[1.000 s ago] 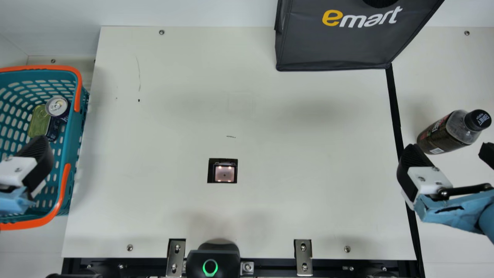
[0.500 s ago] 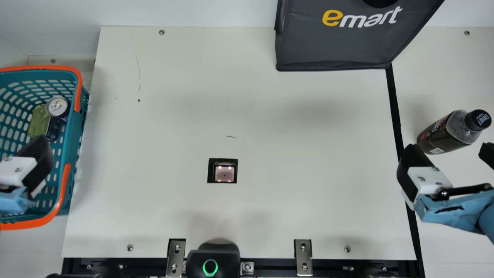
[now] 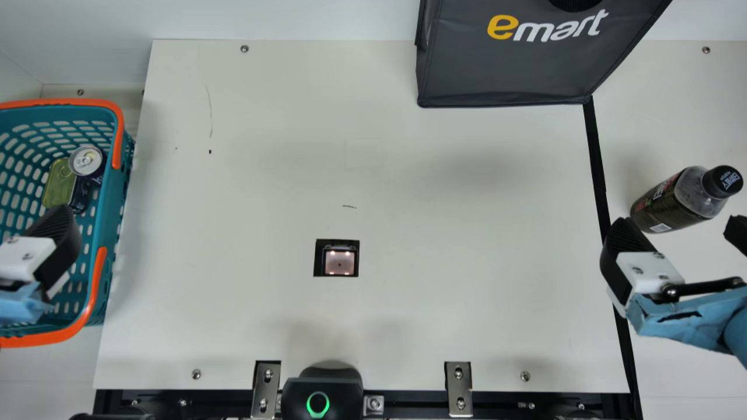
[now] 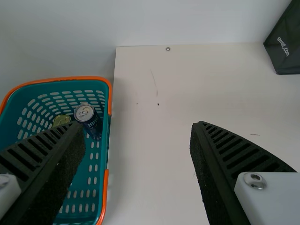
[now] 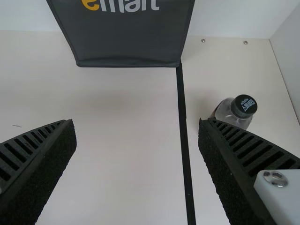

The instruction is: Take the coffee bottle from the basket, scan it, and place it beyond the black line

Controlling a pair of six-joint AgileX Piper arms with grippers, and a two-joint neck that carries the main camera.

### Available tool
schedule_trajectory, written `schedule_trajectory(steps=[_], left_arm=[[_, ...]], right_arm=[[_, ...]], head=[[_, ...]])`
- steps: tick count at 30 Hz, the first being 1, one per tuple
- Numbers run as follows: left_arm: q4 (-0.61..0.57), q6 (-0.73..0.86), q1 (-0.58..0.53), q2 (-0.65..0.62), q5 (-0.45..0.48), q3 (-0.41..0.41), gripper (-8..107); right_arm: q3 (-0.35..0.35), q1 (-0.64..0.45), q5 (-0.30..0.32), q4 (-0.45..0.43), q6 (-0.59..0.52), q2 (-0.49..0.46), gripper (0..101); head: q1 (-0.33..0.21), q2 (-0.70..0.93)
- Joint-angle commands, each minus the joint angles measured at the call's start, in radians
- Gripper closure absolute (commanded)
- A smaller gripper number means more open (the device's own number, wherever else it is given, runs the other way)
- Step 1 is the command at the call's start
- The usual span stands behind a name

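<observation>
Right of the black line [image 3: 596, 157] in the main view stands the dark coffee bottle [image 3: 671, 204], black cap up. My right gripper [image 3: 680, 233] is just on the near side of the bottle, not holding it. In the right wrist view my right gripper [image 5: 136, 122] is open, with one finger partly covering the bottle [image 5: 234, 113]. My left gripper [image 3: 58, 233] is over the near part of the teal basket [image 3: 114, 216]; in the left wrist view my left gripper [image 4: 136, 126] is wide open and holds nothing. The scanner [image 3: 339, 262] lies in the tabletop.
Inside the basket are a dark drink can [image 3: 87, 161] and a flat greenish tin [image 3: 59, 184]. A dark grey shopping bag [image 3: 508, 70] stands at the table's back, beside the far end of the line. A black device with a green ring [image 3: 321, 394] sits at the front edge.
</observation>
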Motion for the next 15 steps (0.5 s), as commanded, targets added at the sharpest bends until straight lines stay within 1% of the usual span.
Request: schedule_trajectory(steps=[1, 15], left_arm=[[0.000, 0.000, 0.000, 0.000, 0.000, 0.000, 9], [0.000, 0.000, 0.000, 0.000, 0.000, 0.000, 9]], right_arm=[[0.000, 0.000, 0.000, 0.000, 0.000, 0.000, 11], [0.000, 0.000, 0.000, 0.000, 0.000, 0.000, 11]], head=[[-0.027, 0.003], [-0.027, 0.003]])
